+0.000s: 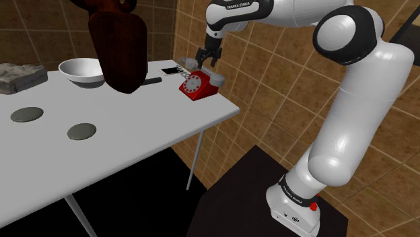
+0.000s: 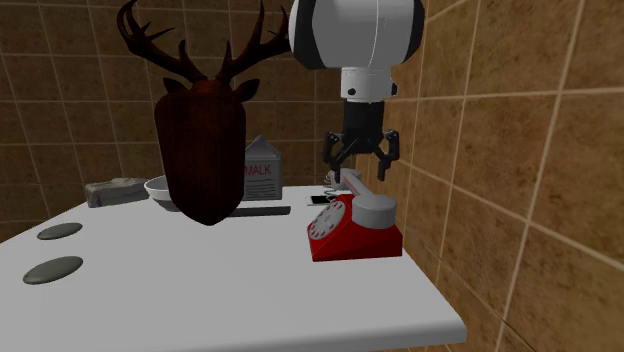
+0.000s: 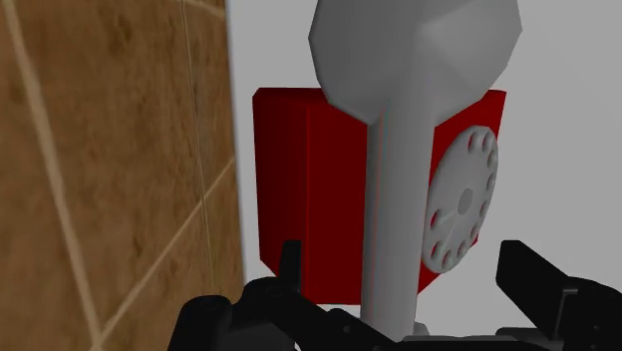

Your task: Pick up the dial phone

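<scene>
A red dial phone (image 1: 195, 85) with a grey handset (image 3: 399, 150) lying across its top stands on the white table (image 1: 134, 128), close to the table's far corner by the tiled wall. My gripper (image 1: 206, 60) hangs just above the phone, pointing down, open. In the second exterior view the gripper (image 2: 360, 170) hovers over the rear end of the phone (image 2: 352, 232). From the wrist, the gripper (image 3: 404, 261) straddles the handset, its fingers (image 3: 291, 261) apart on either side and not touching it. The white dial (image 3: 461, 204) faces away from the wall.
A dark deer-head mount (image 1: 118, 47) stands mid-table beside a white bowl (image 1: 82, 71), with a milk carton (image 2: 262, 172) behind. A flat black item (image 1: 151, 81), two grey discs (image 1: 27, 114) (image 1: 81, 131) and a grey lump (image 1: 20, 75) also lie there. The tiled wall (image 3: 100, 170) runs close beside the phone.
</scene>
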Robot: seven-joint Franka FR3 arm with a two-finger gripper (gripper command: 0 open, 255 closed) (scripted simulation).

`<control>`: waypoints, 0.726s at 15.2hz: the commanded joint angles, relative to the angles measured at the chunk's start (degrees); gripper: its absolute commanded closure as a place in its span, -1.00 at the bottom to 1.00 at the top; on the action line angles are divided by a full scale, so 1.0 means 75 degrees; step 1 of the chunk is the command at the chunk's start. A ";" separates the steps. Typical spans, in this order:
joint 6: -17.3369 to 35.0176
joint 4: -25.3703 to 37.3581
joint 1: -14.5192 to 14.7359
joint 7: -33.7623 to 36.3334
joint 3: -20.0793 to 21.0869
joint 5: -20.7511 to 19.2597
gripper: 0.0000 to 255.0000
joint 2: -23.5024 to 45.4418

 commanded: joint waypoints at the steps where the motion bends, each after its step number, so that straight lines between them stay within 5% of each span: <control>1: 0.0198 -0.0148 0.0005 0.0004 0.0006 0.0009 -1.00 0.0047; 4: 0.0348 -0.0261 0.0004 -0.0001 0.0009 0.0017 -1.00 0.0084; 5: 0.0343 -0.0247 0.0008 0.0007 0.0011 0.0017 1.00 0.0094; 11: 0.0350 -0.0256 0.0009 0.0008 0.0012 0.0016 1.00 0.0091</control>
